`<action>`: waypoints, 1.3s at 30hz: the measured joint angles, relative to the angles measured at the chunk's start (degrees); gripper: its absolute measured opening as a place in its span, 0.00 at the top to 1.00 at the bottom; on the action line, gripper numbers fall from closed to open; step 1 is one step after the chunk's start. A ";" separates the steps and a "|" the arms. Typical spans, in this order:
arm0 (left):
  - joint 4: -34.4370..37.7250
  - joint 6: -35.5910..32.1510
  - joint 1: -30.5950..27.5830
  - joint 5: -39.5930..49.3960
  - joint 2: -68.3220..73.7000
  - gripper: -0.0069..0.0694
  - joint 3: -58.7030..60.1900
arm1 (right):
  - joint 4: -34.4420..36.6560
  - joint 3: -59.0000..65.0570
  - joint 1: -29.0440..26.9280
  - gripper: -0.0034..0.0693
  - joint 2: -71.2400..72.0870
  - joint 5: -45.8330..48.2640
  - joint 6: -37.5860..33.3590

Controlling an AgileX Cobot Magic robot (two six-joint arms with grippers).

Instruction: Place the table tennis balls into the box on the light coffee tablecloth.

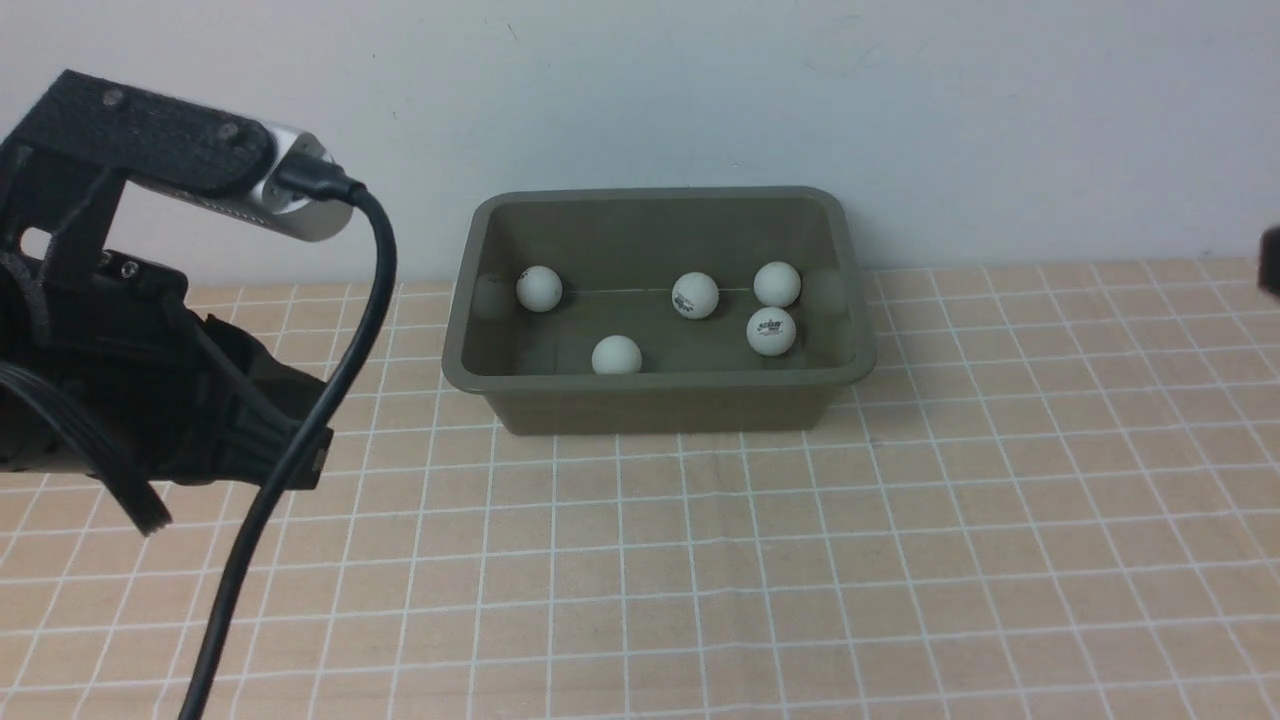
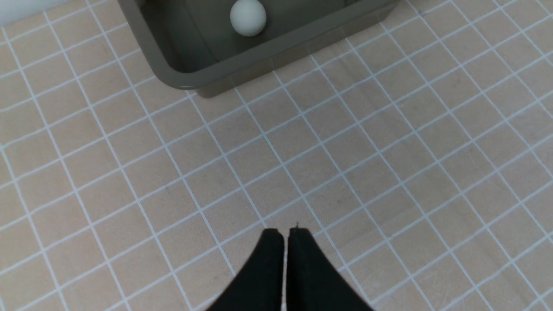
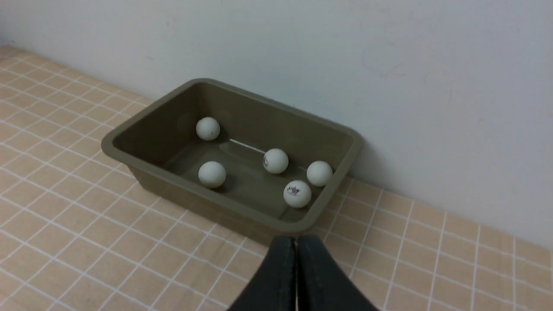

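Note:
The olive-green box (image 1: pixel 470 370) (image 3: pixel 112 144) stands against the back wall on the light coffee tablecloth (image 1: pixel 760 560). Several white table tennis balls lie inside it, among them one with a logo (image 1: pixel 771 331) (image 3: pixel 297 194), one near the front wall (image 1: pixel 616 355) (image 2: pixel 248 17) and one at the left (image 1: pixel 539 288) (image 3: pixel 208 128). My left gripper (image 2: pixel 285 231) hovers over bare cloth in front of the box's left corner (image 2: pixel 173 75), jaws pressed together and empty. My right gripper (image 3: pixel 296 238) is shut and empty too, off the box's right end; the front view catches only a dark sliver of that arm.
A plain white wall (image 1: pixel 900 110) rises right behind the box. My left arm with its wrist camera and cable (image 1: pixel 350 330) fills the left side of the front view. Gridded cloth stretches in front of and to the right of the box.

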State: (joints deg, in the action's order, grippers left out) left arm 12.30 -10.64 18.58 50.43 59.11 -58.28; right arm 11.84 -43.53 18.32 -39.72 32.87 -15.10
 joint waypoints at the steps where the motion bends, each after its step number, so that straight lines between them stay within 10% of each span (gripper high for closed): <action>1: 0.00 0.00 0.00 0.00 0.00 0.96 0.00 | 0.54 1.98 0.00 0.95 0.63 -1.48 -0.20; 20: 0.39 -2.09 0.00 0.00 0.00 0.96 0.00 | 5.09 33.48 0.00 0.95 6.07 -38.86 0.06; 39: 0.45 -2.58 0.00 0.42 0.00 0.96 0.00 | -0.10 26.99 0.00 0.95 32.24 -4.54 0.95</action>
State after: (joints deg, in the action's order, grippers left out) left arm 12.76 -13.22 18.58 50.85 59.11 -58.28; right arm 11.74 -16.54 18.32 -7.48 28.33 -14.16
